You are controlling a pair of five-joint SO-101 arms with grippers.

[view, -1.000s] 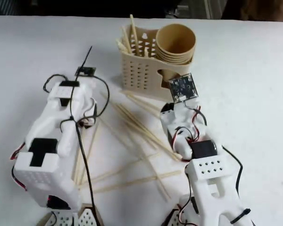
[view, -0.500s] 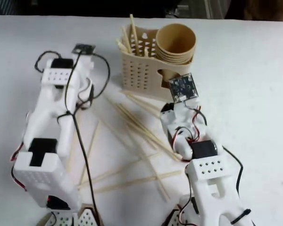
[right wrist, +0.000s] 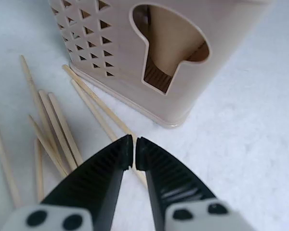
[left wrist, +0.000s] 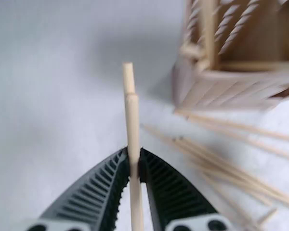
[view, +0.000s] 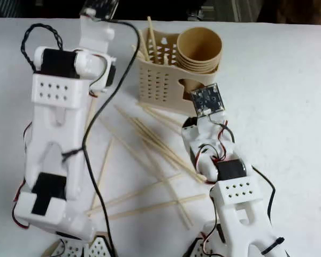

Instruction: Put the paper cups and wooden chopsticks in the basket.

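Paper cups [view: 199,48] sit nested in a stack in the 3 o'clock half of the beige perforated basket [view: 159,85]. The basket stands at about 12 o'clock on the white table [view: 289,107]. In its 9 o'clock half a few upright chopsticks [view: 150,40] poke above the rim.

From the basket's foot down toward 6 o'clock, loose chopsticks [view: 150,155] lie scattered and crossing on the table between the two arms.

The left arm [view: 56,134] stretches along the 9 o'clock side, its wrist up near 11 o'clock, level with the basket. From its own camera, the left claw [left wrist: 134,159] is clamped narrow on two held chopsticks [left wrist: 131,110]. The sticks jut straight out past the tips, with the basket [left wrist: 231,86] off at its 2 o'clock.

The right arm [view: 230,187] comes up from 5 o'clock, its wrist just beside the basket's near wall. The right claw [right wrist: 134,147] is pinched almost together at the tips, with nothing between them. It faces the cut-out handle hole, through which a cup [right wrist: 171,43] shows. One loose stick runs beneath those tips; I can't tell if they touch it.
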